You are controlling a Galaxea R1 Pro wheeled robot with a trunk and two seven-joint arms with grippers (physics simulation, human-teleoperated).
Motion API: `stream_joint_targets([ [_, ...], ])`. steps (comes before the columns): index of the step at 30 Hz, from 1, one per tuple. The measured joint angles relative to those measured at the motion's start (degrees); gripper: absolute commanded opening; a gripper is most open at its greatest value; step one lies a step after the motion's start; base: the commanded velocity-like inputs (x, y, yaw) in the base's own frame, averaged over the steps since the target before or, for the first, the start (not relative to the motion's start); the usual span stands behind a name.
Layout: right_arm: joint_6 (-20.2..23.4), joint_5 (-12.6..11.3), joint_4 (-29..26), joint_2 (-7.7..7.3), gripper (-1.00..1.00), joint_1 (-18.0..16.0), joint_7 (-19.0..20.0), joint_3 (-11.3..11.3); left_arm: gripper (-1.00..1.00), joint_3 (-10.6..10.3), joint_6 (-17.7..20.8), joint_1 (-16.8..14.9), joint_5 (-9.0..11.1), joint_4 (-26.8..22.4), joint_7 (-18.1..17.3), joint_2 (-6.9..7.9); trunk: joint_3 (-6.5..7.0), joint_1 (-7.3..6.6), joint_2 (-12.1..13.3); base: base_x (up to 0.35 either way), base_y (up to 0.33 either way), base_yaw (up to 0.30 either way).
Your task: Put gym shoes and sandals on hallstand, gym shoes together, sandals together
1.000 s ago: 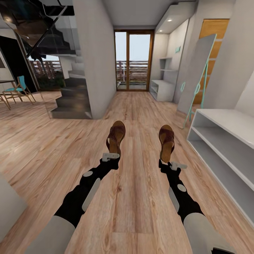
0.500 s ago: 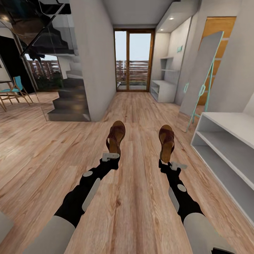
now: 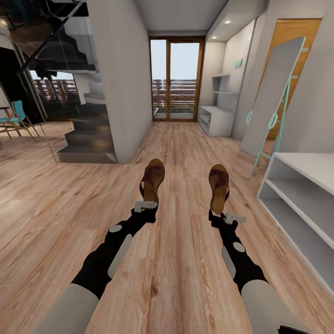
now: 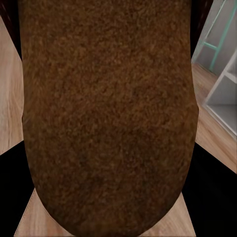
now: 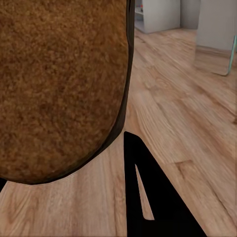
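A corridor of light brown wood-plank laminate floor runs ahead to a wood-framed glass door with a railed balcony behind it.

Each arm carries one sandal above that floor. The dark brown leather slip-on sandal with a tan insole in the left jaws juts forward from the left gripper, heel end at the jaws and toe pointing down the corridor; in the left wrist view its brown sole lies right against the camera. The jaws are closed onto its heel. The matching second dark brown sandal projects the same way from the right gripper, whose jaws are likewise clamped on the heel end; in the right wrist view its sole sits just beside one black finger. The two sandals are held level with each other and well apart.

Beyond the right jaws, far down the corridor by the door, stands the pale grey-white hallstand with low bench shelves and stepped upper shelves. Nearer, out to the side of the right jaws, are a plain low white shelf unit and a leaning grey mirror with a teal frame. Out past the left jaws is a dark staircase.

No writing can be read anywhere.
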Motion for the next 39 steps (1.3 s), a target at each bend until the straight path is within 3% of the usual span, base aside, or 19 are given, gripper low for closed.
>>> stream_joint_targets([
  [39, 0.01, 0.00, 0.00, 0.01, -1.00, 0.00, 0.00, 0.00, -1.00, 0.02, 0.00, 0.00, 0.00, 0.00, 0.00, 0.00, 0.00, 0.00, 0.00, 0.348, 0.000, 0.000],
])
